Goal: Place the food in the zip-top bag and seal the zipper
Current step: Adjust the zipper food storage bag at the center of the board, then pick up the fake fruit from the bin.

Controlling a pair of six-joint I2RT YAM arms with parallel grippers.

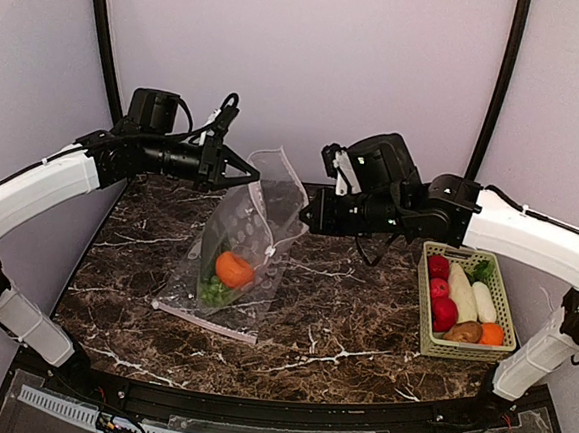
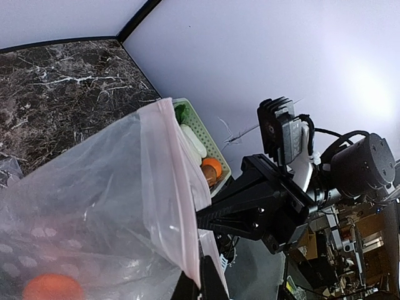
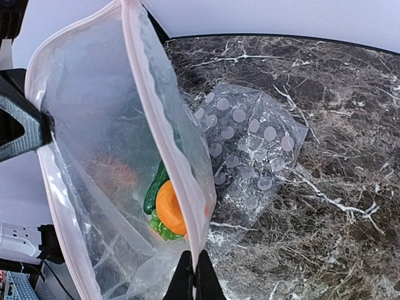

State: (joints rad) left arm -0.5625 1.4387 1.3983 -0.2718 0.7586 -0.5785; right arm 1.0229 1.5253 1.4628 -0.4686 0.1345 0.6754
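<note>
I am pinching my left gripper tight, left of upper centre. My right gripper is facing it, clamped too.

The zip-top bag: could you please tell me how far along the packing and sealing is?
Done: an orange fruit and something green sit inside the bag. In hand: the left gripper and right gripper each pinch one side of its mouth, holding it up and open. Left: red apples, a radish and more wait in the basket, and the zipper is unsealed.
</note>
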